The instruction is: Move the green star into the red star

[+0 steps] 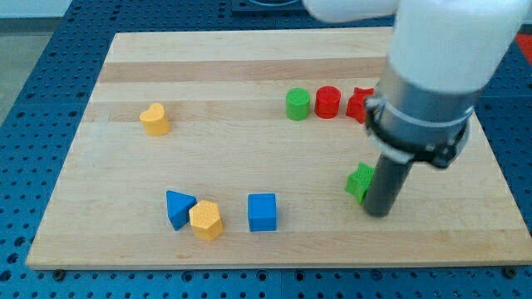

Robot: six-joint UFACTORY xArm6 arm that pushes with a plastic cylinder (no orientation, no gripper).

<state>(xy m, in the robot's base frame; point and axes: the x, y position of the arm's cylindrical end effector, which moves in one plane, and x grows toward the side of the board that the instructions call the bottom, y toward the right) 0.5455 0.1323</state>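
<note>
**Green star pinned behind the rod, red star waiting up top**

Green star sits toward the view's lower right of the counter, and only its left part shows: the dark rod stands right in front of it. My tip is planted at the star's lower right, touching or very nearly so; the overlap makes it impossible to say which. No gripper on this arm, so there is nothing to open or close, just the rod end on the wood.

That placement reads as a setup for a push toward the view's top, because the red star lies almost straight above, well apart from the green one. It too is half hidden, its right side swallowed by the arm's grey collar and white body.

Just left of the red star stand a red cylinder and a green cylinder in a row, near enough to be clipped if the push drifts left.

Further out: a blue cube, a yellow hexagonal block touching a blue triangular block, and a yellow heart-like block alone at left.
</note>
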